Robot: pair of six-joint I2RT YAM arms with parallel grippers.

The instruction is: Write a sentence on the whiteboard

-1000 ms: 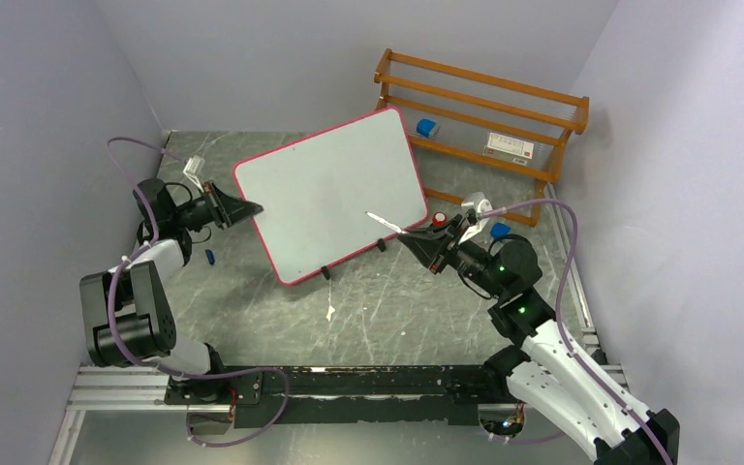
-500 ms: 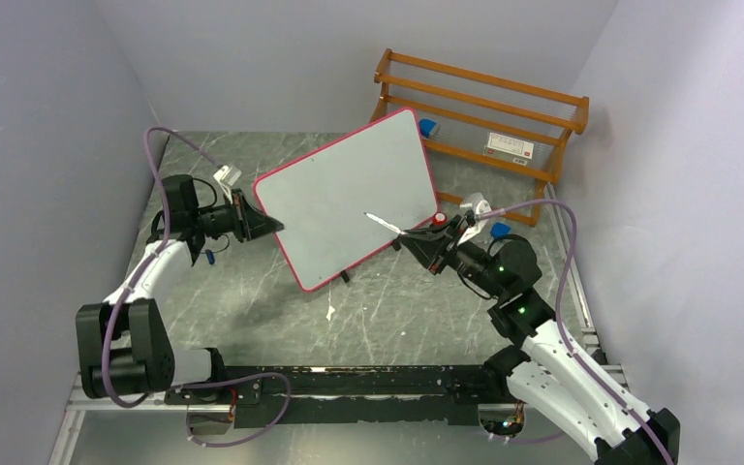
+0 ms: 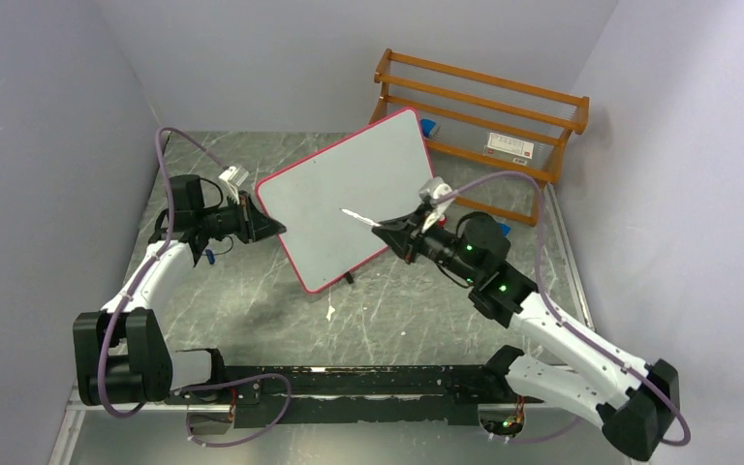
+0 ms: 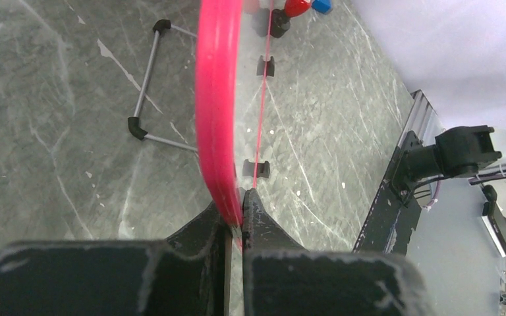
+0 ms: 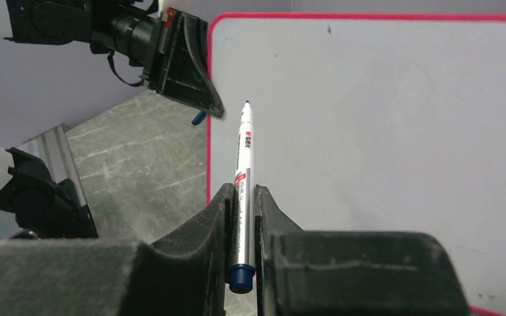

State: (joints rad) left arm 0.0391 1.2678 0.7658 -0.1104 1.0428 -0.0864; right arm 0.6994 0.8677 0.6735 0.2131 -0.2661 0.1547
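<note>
Left hand point(image 3: 271, 229) clenched on edge of large white pink-framed whiteboard point(image 3: 349, 189), bracing it tilted for writing. Right hand point(image 3: 389, 232) grips white blue-tipped marker point(image 5: 244, 148), tip aimed at blank face.

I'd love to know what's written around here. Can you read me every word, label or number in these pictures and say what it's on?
Nothing here can be read for certain.
whiteboard: blank, no writing on it.
marker: a small red brand mark and fine print on its barrel, too blurred to read.
white label on the wooden rack: red print, too small to read.
</note>
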